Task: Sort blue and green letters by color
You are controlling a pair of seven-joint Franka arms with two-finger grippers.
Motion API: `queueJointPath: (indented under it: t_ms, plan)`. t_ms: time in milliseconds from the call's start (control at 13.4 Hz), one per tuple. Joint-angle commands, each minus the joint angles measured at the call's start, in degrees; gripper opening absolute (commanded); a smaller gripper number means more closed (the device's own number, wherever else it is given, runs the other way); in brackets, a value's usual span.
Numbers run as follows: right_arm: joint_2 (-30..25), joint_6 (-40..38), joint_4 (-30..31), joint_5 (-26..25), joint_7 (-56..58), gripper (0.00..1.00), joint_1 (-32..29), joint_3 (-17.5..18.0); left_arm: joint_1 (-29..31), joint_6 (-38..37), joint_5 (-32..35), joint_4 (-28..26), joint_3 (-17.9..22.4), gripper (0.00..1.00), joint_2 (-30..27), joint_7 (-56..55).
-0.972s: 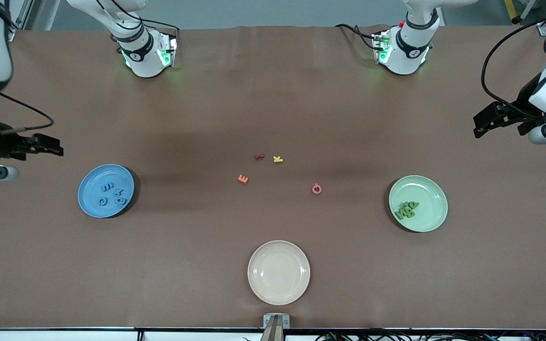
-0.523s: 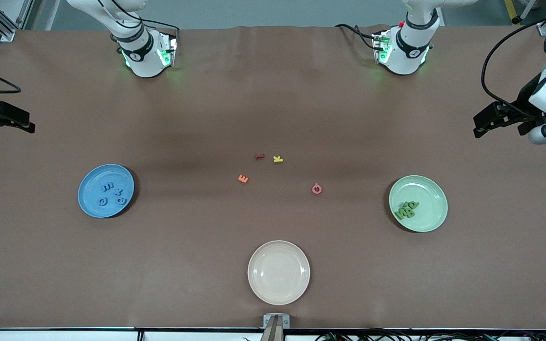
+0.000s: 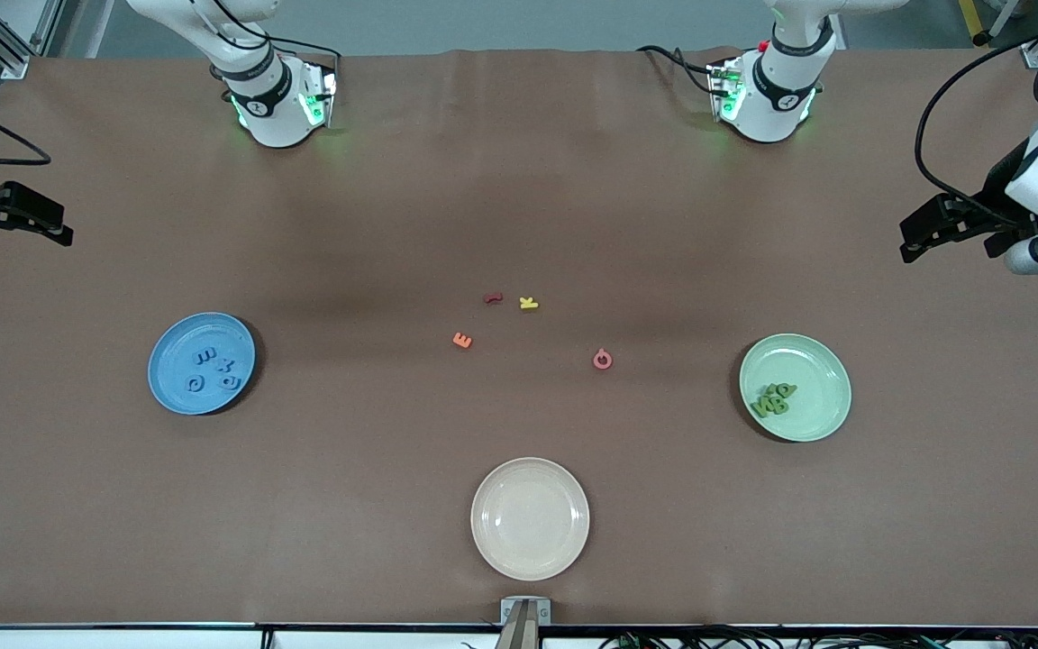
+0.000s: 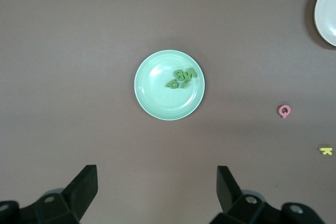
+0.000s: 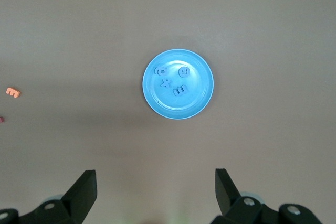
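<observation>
- Jaws on both arms stood wide apart and held nothing; each wrist view showed bare worktop between the two fingers.
- The left gripper [image 3: 920, 236] hung over the worktop's edge at the left arm's end, with the green plate [image 3: 821, 419] nearer the front camera than the spot below it.
- The right gripper [image 3: 49, 225] hung over the edge at the right arm's end, with the blue plate [image 3: 168, 388] likewise nearer the camera.
- Four blue letters [image 3: 215, 370] lay spread on the blue plate, and the green letters [image 3: 774, 398] sat bunched and overlapping on the green plate.
- Loose on the worktop between the plates were only a dark red letter [image 3: 493, 297], a yellow letter [image 3: 529, 303], an orange letter [image 3: 462, 340] and a pink ring letter [image 3: 602, 360].
- A cream plate [image 3: 530, 518] sat empty, nearest the camera.
- No blue or green letter lay outside its plate, so the sorting looked finished and neither arm seemed to have a further pick; the left appeared to be waiting, while the right was still moving slowly.
</observation>
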State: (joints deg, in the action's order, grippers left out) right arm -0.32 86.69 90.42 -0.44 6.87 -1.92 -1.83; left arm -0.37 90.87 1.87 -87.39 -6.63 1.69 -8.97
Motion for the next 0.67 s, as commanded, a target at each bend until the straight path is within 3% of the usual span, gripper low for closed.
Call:
queueJointPath:
  t_ms: [0,598]
  plan:
    - [-3.19,0.94,3.54,-0.96,-0.98,1.00,0.08,0.16,0.11,0.36,-1.08,0.29,-0.05,1.00,-0.02,0.88]
    - [-3.02,0.76,2.74,-1.32,-0.98,1.00,1.04,0.68,-0.15,0.36,-1.00,0.46,-0.05,1.00,0.07,1.06]
